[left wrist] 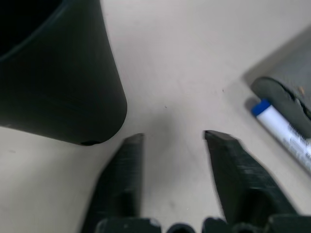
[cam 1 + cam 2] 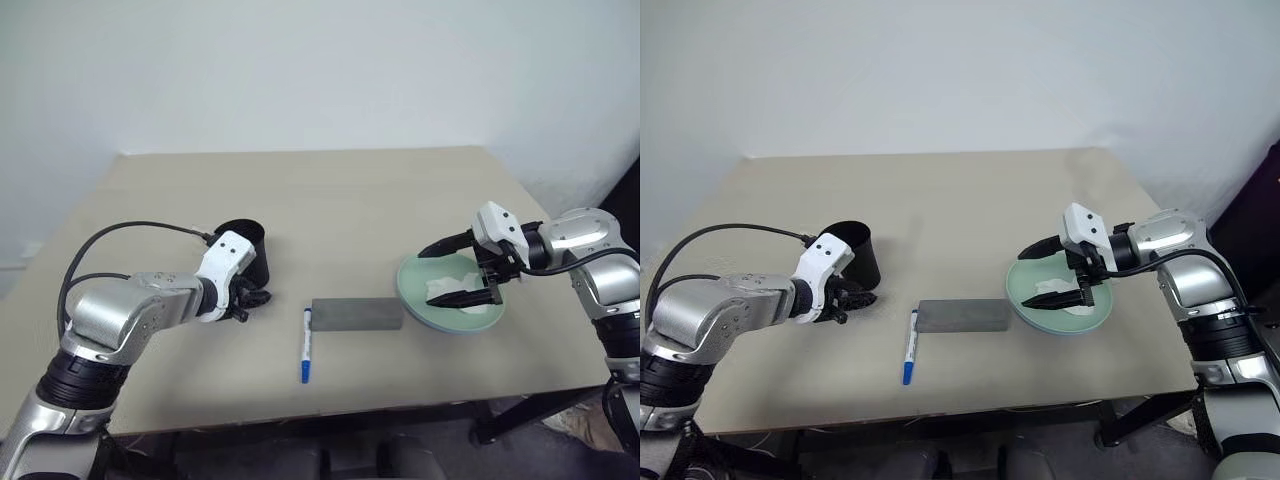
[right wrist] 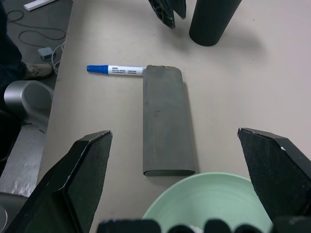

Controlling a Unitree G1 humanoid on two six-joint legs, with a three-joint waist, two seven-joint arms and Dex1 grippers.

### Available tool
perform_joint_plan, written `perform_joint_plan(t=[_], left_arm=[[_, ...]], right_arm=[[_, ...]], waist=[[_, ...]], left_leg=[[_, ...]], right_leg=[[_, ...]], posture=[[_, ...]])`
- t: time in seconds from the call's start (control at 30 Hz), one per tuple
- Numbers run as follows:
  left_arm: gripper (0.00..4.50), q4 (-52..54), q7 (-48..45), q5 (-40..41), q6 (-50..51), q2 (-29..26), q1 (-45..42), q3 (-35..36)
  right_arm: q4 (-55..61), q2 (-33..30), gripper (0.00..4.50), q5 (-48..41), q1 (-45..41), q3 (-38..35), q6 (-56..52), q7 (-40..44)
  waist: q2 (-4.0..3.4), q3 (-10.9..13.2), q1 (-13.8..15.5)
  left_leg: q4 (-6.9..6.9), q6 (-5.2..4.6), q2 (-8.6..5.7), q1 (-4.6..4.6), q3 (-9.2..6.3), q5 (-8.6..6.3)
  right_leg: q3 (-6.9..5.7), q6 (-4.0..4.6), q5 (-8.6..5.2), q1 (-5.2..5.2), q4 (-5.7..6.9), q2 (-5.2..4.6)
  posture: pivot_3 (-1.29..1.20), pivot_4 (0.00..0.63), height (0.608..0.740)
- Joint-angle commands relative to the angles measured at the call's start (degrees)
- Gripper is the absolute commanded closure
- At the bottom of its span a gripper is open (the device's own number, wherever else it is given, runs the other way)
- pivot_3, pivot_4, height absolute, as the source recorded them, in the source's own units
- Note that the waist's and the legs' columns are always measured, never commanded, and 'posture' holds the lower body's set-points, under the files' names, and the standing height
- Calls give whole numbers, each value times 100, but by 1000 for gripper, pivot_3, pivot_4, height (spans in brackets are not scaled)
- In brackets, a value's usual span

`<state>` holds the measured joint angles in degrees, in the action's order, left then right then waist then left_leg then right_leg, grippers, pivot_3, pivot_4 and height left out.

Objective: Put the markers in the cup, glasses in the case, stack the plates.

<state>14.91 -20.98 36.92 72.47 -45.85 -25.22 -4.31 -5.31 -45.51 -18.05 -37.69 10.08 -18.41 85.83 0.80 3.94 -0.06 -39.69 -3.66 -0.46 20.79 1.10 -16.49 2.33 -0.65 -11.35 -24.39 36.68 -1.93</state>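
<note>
Plain white wall behind, beige tabletop (image 2: 330, 190) in front of me. Black cup (image 2: 246, 250) stands upright on my left side, approx mid-depth. Left pincer (image 2: 252, 298) sits low just beside the cup's base, on its near-right side; fingers (image 1: 125, 170) parted w/ a clear gap, bare tabletop between them, holding nothing. From the left wrist cam the cup wall is right next to one finger, can't tell if touching.

Grey case (image 2: 357, 314) lies flat, lid closed, near the centre, long side running L–R. Blue-capped marker (image 2: 306, 345) lies just at the case's left end, pointing toward me, blue cap at the near end; its far end looks to touch the case corner. Can't make out the 2nd marker or the glasses.

Mint green plate (image 2: 412, 292) rests stacked on a bluish plate just right of the case, not touching it. White crumpled tissue (image 2: 470, 296) lies in it. Right pincer (image 2: 462, 268) hovers over the plate, pointing left, fingers spread wide, empty. Right wrist cam looks down the case lengthwise between its two fingers (image 3: 85, 170), w/ plate rim nearest.
</note>
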Motion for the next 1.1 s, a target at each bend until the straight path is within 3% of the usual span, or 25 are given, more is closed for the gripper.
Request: perform_joint_plan(t=[0.03, 0.13, 0.23, 0.37, 0.67, 1.1], left_arm=[[1058, 208, 262, 28, 489, 386, -177, 425], [20, 298, 731, -32, 1150, 1149, -316, 836], [20, 481, 978, -35, 1852, 1784, -476, 1188], [20, 656, 1261, 429, 2003, 2060, -419, 1214], [20, 822, 2140, 1790, 2003, 1645, -211, 859], [20, 710, 3886, 4612, 2003, 1150, 167, 360]], right_arm=[[154, -1, 0, -58, -115, -127, 1, -59], [171, 6, 0, -66, -124, -124, -13, -57], [149, 18, 0, -58, -147, -110, 1, -44], [136, 31, 0, -50, -166, -90, 8, -27], [163, 56, 0, -48, -165, -72, 5, -49], [235, 37, 0, -71, -88, -109, -24, -78]], waist=[[0, 0, 1], [4, -1, 7], [11, -3, 3], [11, -3, -14], [11, -3, -10], [11, -3, 1]], left_leg=[[0, 0, 0, 0, 0, 0], [0, 0, 0, 0, -3, 0], [-2, 0, 0, 2, -5, 0], [-1, 2, 0, -2, -5, 0], [0, 4, 2, -2, -8, 0], [0, 7, 1, -1, -10, 0]], right_leg=[[0, -1, 1, 0, 0, 0], [-1, -4, 2, 1, 1, -2], [-2, -6, 4, 2, 2, -2], [2, -7, 5, 2, 5, -1], [2, -4, 6, 1, 7, -2], [1, 1, 8, 0, 7, -6]], posture=[[0, 0, 738], [0, 0, 738], [0, 0, 738], [0, 0, 738], [0, 0, 738], [0, 0, 738]])
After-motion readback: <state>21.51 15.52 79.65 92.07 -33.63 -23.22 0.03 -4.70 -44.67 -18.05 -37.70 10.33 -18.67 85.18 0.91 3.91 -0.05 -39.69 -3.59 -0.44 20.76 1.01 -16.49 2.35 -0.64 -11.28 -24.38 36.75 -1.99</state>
